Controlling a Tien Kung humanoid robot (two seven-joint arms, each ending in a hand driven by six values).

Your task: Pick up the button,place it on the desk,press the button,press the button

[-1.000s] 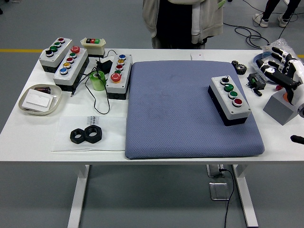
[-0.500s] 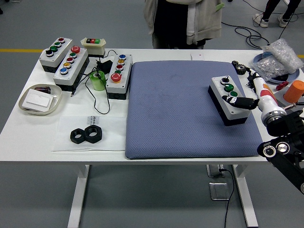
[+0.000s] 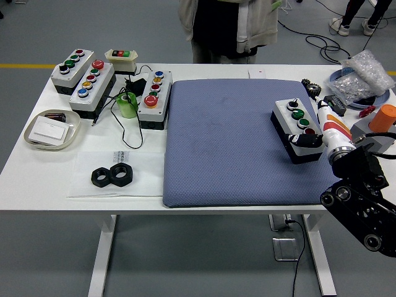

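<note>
A grey button box (image 3: 291,116) with black, green, green and red buttons lies on the blue mat (image 3: 229,142) at its right side. My right hand (image 3: 309,140) reaches in from the lower right. It rests on the near end of the box, with a finger across it just nearer than the red button, which still shows in part. The hand holds nothing. The left arm is out of view.
Three more button boxes (image 3: 154,93) (image 3: 93,83) (image 3: 71,65) and a small switch box (image 3: 120,55) stand at the back left, with a green tape roll (image 3: 128,105), black nuts (image 3: 113,176) and a tray (image 3: 52,129). A plastic bag (image 3: 362,68) and an orange object (image 3: 385,117) are on the right. A person (image 3: 229,28) stands at the far side.
My right hand came down from the far right edge and moved left onto the button box. It now has a finger just nearer than the red button at the near end.
</note>
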